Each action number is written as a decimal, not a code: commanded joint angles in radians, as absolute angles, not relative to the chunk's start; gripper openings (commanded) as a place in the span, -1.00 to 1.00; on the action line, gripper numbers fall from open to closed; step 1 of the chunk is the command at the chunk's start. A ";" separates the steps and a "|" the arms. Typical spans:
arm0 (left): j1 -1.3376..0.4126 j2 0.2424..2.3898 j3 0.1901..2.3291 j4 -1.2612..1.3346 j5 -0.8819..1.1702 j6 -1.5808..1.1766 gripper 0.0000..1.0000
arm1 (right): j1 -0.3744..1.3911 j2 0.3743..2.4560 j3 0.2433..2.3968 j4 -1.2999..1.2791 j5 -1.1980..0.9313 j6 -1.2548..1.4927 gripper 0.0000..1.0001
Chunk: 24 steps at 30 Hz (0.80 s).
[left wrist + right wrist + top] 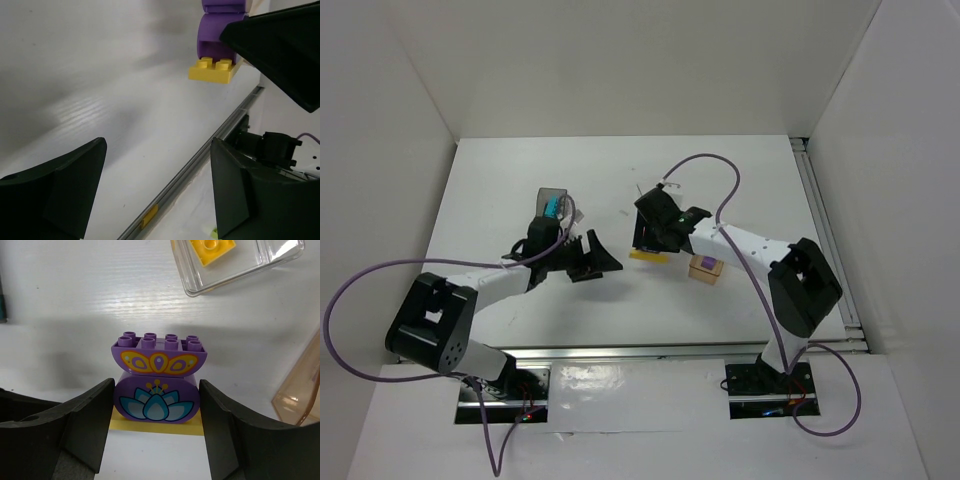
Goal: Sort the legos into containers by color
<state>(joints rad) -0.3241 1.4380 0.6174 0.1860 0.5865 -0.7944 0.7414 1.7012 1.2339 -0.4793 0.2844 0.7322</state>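
A purple lego stack (156, 402) of two printed bricks stands on a thin yellow plate (157, 426). My right gripper (157, 410) has a finger against each side of the lower purple brick. The stack also shows in the left wrist view (212, 45) with the yellow plate (215, 70) under it. The clear container (240, 262) holds a yellow brick (212, 250). The wood box (706, 270) holds a purple brick (702, 262). The dark grey container (552, 195) holds a teal lego (552, 209). My left gripper (595, 257) is open and empty over bare table.
A metal rail (670, 350) runs along the table's near edge and another (820, 230) along the right side. White walls close in the table at the back and on both sides. The wood box's edge (300, 385) lies just right of my right gripper.
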 commanded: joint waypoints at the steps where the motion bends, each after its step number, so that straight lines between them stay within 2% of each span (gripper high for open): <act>1: -0.353 1.391 0.600 0.515 0.614 -0.905 0.77 | 0.742 1.663 1.256 -0.445 0.262 0.755 0.11; 9: -0.374 1.365 0.552 0.638 0.506 -1.013 0.66 | 0.752 1.644 1.256 -0.445 0.262 0.755 0.11; 17: -0.374 1.511 0.607 0.722 0.584 -1.014 0.50 | 0.752 1.644 1.266 -0.445 0.244 0.755 0.11; 24: -0.383 1.569 0.598 0.784 0.612 -1.014 0.47 | 0.743 1.644 1.275 -0.436 0.193 0.746 0.11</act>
<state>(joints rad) -0.3740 1.5524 0.5808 0.6609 0.5705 -1.0023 0.7425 1.6901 1.2346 -0.4725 0.2363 0.7422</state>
